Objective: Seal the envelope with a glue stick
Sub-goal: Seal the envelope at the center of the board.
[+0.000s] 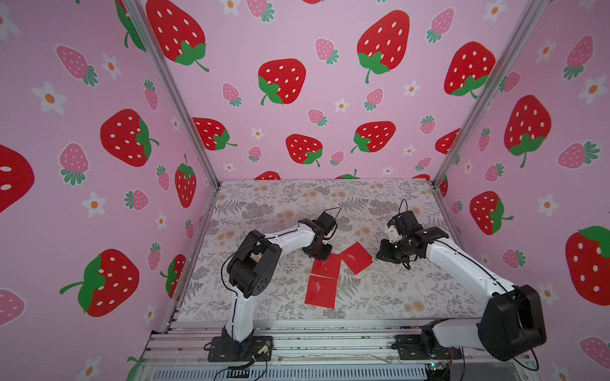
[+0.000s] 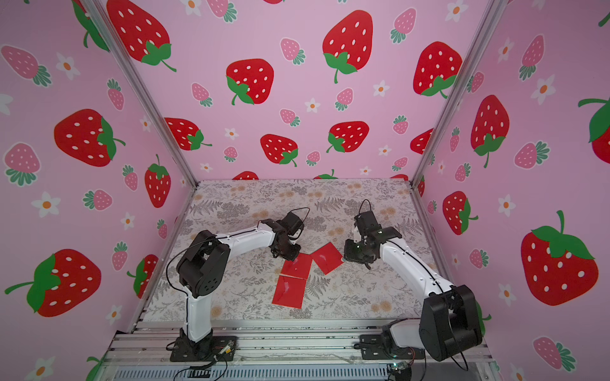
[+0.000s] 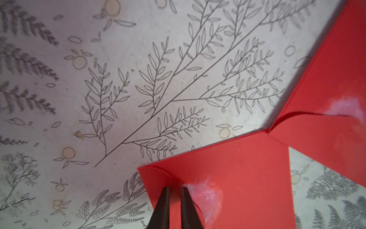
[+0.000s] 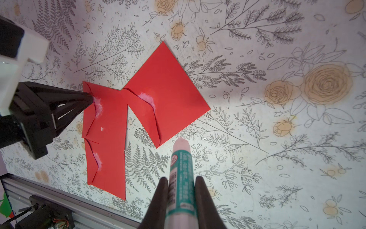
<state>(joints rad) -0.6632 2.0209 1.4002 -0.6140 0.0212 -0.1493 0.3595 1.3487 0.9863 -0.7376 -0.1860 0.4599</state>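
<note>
The left gripper (image 3: 175, 187), jaws narrow, is touching the middle envelope's (image 3: 247, 168) glue-smeared flap (image 3: 206, 193); whether it is pinching or pressing is unclear. Glue is showing on all three envelopes (image 4: 168, 89), so sealing the flaps likely remains. The right gripper (image 4: 181, 179) is clamping the uncapped glue stick (image 4: 180, 158), whose tip is hovering beside the envelope ahead of it.

1. The far envelope (image 1: 356, 258), the middle envelope (image 1: 326, 266) and the near envelope (image 1: 321, 293) are thin red paper, smooth and slightly shiny.
2. The glue patch (image 3: 206, 193) on the middle envelope looks white, rough and fuzzy.
3. The glue stick (image 4: 180, 158) is plastic with a shiny green label; its pink tip looks soft and lumpy.
4. The left tool (image 3: 175, 189) and the right tool (image 4: 181, 179) have dark, dull fingers, like plastic.
5. The table (image 1: 264, 204) has a smooth, dull cover printed with leaves.
6. The rails (image 1: 297, 343) at its front are bare grey metal with grooves.
</note>
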